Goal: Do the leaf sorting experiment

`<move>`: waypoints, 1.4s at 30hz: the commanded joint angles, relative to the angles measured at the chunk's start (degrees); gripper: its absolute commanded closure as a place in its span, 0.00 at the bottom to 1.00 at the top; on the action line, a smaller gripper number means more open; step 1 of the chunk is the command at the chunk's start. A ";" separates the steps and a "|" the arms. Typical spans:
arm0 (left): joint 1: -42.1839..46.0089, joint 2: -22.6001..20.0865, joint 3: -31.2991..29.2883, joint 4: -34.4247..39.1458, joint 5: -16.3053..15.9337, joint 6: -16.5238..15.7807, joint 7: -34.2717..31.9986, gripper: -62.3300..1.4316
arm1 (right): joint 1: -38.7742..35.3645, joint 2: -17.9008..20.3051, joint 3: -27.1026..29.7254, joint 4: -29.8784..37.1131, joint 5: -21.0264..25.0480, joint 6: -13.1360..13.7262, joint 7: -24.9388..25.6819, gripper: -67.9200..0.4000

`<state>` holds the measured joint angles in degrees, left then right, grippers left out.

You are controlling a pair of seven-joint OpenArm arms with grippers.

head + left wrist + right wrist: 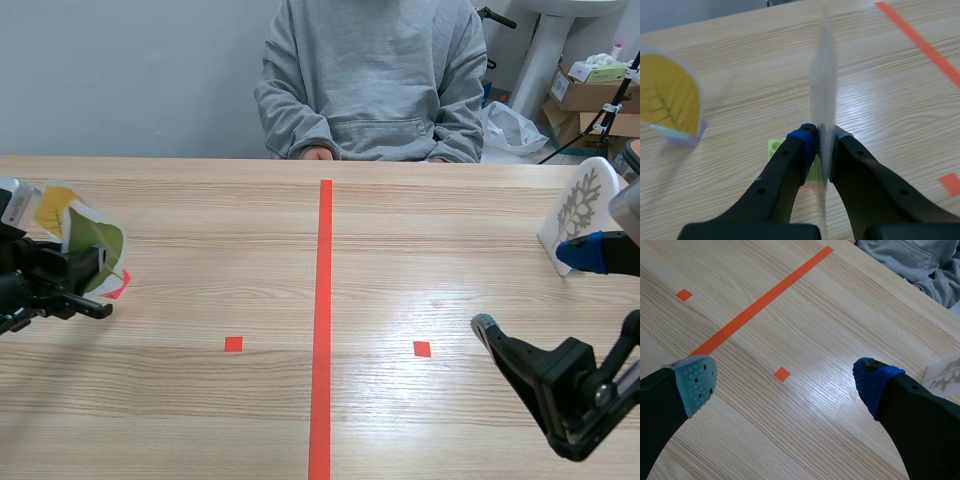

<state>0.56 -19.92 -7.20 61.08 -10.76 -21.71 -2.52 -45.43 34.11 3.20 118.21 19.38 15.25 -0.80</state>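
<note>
The left gripper [820, 140] is clamped on the green leaf card [106, 244], far left of the centre tape line [325, 330]. The card is pinched near its lower edge and is seen edge-on from the left wrist, with its faces pressed between the pads. Whether it is lifted off the tabletop [400, 250] cannot be told. This is judged to be a pick for carrying to its sort side.

The yellow leaf card [671, 97] is stood upright on a pale base, further from the line than the held card and just beside it. It is probably stood up so that a side grip can be taken. A green block [774, 148] is seen under the left gripper, possibly the held card's stand; contact cannot be confirmed.

The right gripper [785, 376] is spread wide with nothing between its pads, low over the tabletop right of the line. The white leaf card [583, 210] is stood far right of the line, beyond that gripper and not gripped. The open stance is judged as readiness for its own pick.

A person [370, 80] is seated at the line's far end.
</note>
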 commanded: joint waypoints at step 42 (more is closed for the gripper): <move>-24.52 -6.01 -2.47 -37.07 5.90 8.90 -11.34 0.12 | 0.48 0.44 0.11 -0.09 0.35 -0.39 -0.17 0.18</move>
<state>-23.64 -25.19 -9.08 22.28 -4.49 -13.06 -12.95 -45.43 34.11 3.20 118.21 19.38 15.25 -1.58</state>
